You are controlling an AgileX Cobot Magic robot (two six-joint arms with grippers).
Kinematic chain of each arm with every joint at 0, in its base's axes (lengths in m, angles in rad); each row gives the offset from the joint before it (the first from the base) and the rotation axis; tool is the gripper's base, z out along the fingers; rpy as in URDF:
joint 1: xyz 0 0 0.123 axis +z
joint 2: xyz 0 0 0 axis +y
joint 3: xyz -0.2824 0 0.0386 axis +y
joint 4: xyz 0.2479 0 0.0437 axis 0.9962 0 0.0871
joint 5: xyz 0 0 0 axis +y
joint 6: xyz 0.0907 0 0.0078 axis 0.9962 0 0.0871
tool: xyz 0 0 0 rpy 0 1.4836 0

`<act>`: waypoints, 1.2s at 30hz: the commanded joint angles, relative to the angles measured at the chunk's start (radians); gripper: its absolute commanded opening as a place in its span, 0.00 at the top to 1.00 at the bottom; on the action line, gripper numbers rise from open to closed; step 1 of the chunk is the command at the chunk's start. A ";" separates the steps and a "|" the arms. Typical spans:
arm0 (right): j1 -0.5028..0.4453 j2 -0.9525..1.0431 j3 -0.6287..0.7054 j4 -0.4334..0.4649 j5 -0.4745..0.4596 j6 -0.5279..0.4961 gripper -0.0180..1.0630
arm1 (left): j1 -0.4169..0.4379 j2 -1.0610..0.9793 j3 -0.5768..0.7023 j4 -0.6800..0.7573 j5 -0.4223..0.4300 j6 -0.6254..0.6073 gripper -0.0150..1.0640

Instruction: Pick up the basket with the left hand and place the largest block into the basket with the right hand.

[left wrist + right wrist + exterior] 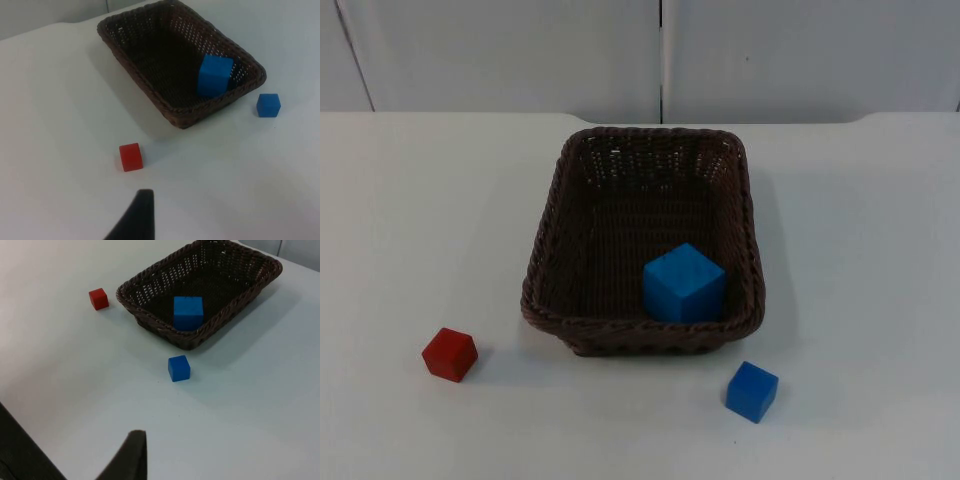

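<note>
White table top (pixel 410 220), plain, ended at a grey partition wall (pixel 500 50) along its far edge.

Lying directly on it:
- One dark brown woven basket (pixel 545 250), rectangular, sat flat near the middle.
- One small red block (pixel 450 354), stood just beyond the basket's near left corner, apart from it.
- One small blue block (pixel 752 391), stood just beyond the basket's near right corner, apart from it.

The two small blocks were well apart, with the basket's near wall between and behind them.
</note>
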 commanded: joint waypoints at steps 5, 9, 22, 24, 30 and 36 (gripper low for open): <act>0.006 -0.004 0.000 0.003 -0.005 -0.002 0.01 | -0.005 -0.004 0.004 -0.008 -0.011 0.003 0.01; 0.006 -0.004 0.000 0.003 -0.005 -0.002 0.01 | 0.000 -0.004 0.004 -0.008 -0.011 0.003 0.01; 0.006 -0.004 0.000 0.003 -0.005 -0.002 0.01 | 0.201 -0.004 0.004 -0.008 -0.011 0.003 0.01; 0.006 -0.004 0.000 0.003 -0.005 -0.002 0.01 | 0.221 -0.004 0.004 -0.008 -0.011 0.003 0.01; 0.006 -0.004 0.000 0.003 -0.005 -0.002 0.01 | 0.330 -0.004 0.004 -0.008 -0.011 0.003 0.01; 0.006 -0.004 0.000 0.003 -0.005 -0.002 0.01 | 0.410 -0.004 0.004 -0.006 -0.011 0.003 0.01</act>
